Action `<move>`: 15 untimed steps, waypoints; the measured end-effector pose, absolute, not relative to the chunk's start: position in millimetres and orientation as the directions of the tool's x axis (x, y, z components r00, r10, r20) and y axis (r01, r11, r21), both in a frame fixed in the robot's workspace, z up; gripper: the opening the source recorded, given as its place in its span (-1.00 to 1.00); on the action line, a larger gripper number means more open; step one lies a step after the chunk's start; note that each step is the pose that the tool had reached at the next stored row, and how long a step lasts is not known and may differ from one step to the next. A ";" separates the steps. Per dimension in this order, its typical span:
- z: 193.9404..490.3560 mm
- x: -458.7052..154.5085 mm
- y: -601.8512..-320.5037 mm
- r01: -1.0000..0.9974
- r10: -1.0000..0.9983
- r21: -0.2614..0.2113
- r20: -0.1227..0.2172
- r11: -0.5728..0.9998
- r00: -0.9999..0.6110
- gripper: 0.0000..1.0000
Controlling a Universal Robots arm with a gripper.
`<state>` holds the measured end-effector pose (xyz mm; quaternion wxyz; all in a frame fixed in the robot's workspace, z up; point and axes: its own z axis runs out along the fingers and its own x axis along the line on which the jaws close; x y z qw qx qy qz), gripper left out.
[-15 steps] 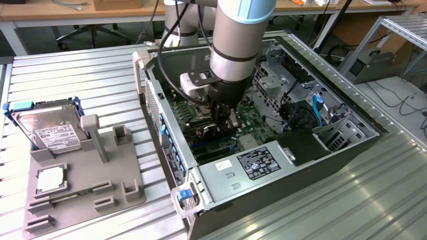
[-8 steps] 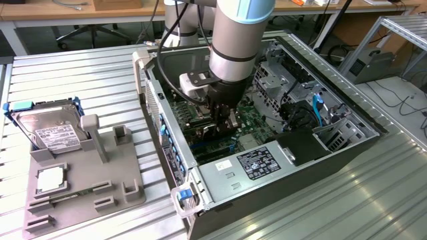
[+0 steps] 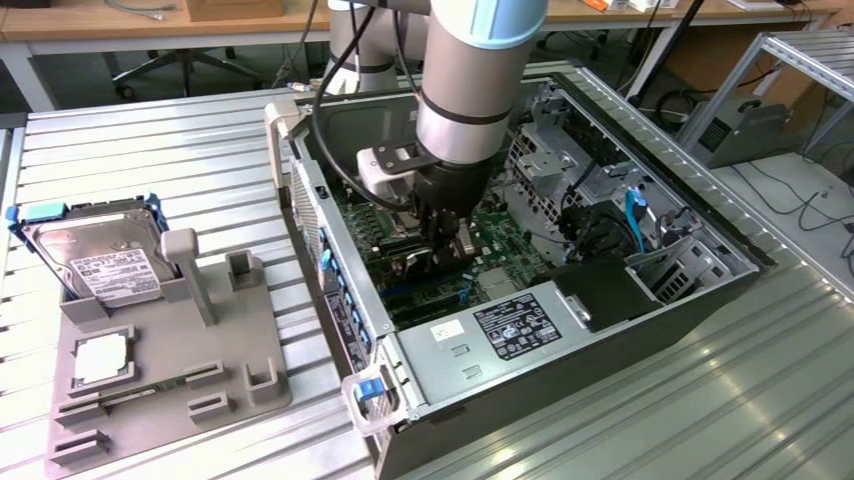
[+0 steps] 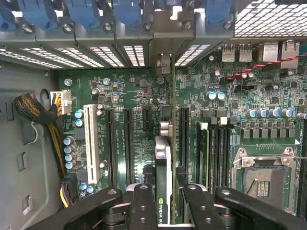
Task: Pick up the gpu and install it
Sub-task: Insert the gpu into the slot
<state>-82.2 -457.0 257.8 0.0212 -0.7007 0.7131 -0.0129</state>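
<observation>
Gripper (image 4: 163, 201) clenched on gpu (image 4: 163, 165), card edge-on w/ fingers (image 4: 144, 206) either side, over motherboard (image 4: 129, 96) slots inside pc case (image 3: 694, 290).

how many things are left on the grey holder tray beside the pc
3: the hard drive at the tray's far end, the square chip just nearer the camera, and a thin green memory stick edge-on in the slots nearer still. Flat items in the slots may be hidden.

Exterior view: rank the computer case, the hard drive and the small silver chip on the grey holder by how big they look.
1. Computer case
2. Hard drive
3. Silver chip
The gaps look plain, with no near ties.
</observation>
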 end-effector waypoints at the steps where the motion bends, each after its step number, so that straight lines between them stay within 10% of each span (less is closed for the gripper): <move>1: 257.6 -82.2 -457.1 -0.999 -1.000 -0.048 -0.012 0.018 -0.017 -0.47; 15: 255.6 -83.3 -457.0 -0.999 -1.000 -0.049 -0.012 0.018 -0.017 -0.47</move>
